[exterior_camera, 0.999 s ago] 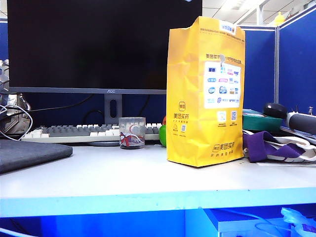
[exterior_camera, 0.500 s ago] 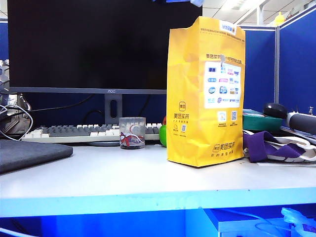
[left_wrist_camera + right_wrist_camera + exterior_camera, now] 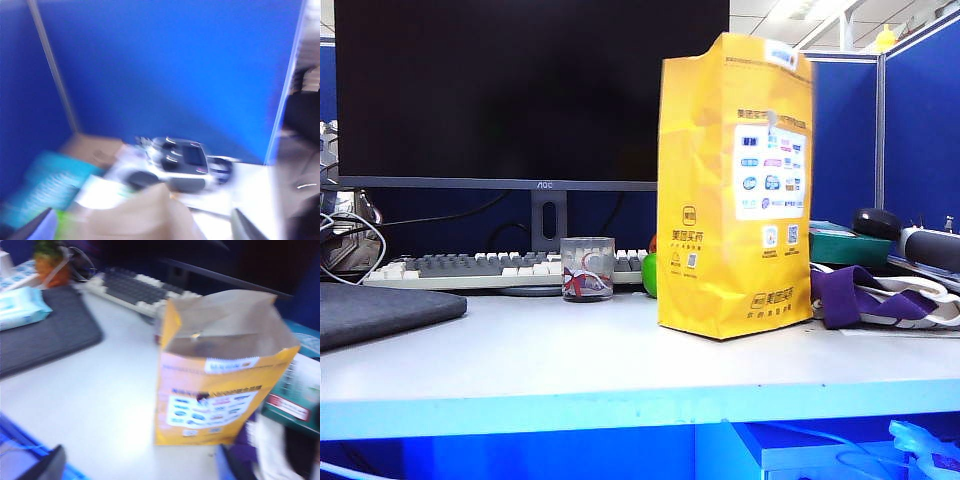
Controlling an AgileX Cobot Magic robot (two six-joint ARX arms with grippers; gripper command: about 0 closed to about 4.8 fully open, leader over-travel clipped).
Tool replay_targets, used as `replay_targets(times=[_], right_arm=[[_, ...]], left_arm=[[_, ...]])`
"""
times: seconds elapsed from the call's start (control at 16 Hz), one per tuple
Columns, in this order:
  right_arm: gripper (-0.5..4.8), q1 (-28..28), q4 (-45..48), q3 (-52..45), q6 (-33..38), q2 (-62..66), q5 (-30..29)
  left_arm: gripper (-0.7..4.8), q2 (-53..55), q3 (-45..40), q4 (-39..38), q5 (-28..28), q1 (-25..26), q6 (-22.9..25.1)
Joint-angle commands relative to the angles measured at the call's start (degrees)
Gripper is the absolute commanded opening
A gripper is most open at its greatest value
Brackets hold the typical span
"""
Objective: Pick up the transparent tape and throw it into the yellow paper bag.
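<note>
The yellow paper bag [image 3: 735, 190] stands upright on the white desk [image 3: 570, 360], right of the middle. Seen from the right wrist, the yellow paper bag [image 3: 220, 375] has its mouth open, showing a brown inside. My right gripper [image 3: 140, 465] hovers open over bare desk in front of it. My left gripper [image 3: 137, 225] is open just above the bag's brown rim [image 3: 145, 212], fingertips wide apart with nothing between them. The transparent tape is out of view. Neither gripper appears in the exterior view.
A glass cup [image 3: 588, 268] stands left of the bag, with a keyboard [image 3: 470, 268] and a monitor [image 3: 520, 90] behind. A grey pad [image 3: 380, 310] lies at the left. Purple cloth [image 3: 860, 295] and boxes crowd the right, before blue partitions [image 3: 920, 120].
A blue part that showed at the exterior view's top edge above the bag is gone. The bag's upper right edge is now blurred, as if shaken.
</note>
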Motion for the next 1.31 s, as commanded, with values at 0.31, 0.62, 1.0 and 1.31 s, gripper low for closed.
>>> replay_targets(times=[0.31,0.62,1.0,1.31], right_arm=[[4.61,0.1,11.4,-0.2,-1.2,-9.8,14.2],[4.79,0.2,24.6,-15.6,-2.0,-26.5,9.8],[4.79,0.2,24.7,-31.6,3.1,-30.9,0.1],[4.79,0.4,26.7,-36.0,3.4,-30.7,0.4]], left_arm=[[4.79,-30.9,1.2,-38.7,-31.0,13.1,15.4],[4.79,-45.8,-3.0,-55.8,-27.6,27.3,12.0],[4.79,-73.6,-38.4,-42.6,-17.9,27.3,-1.2],[4.79,-97.9,-59.9,-28.2,-20.7,27.3,-12.1]])
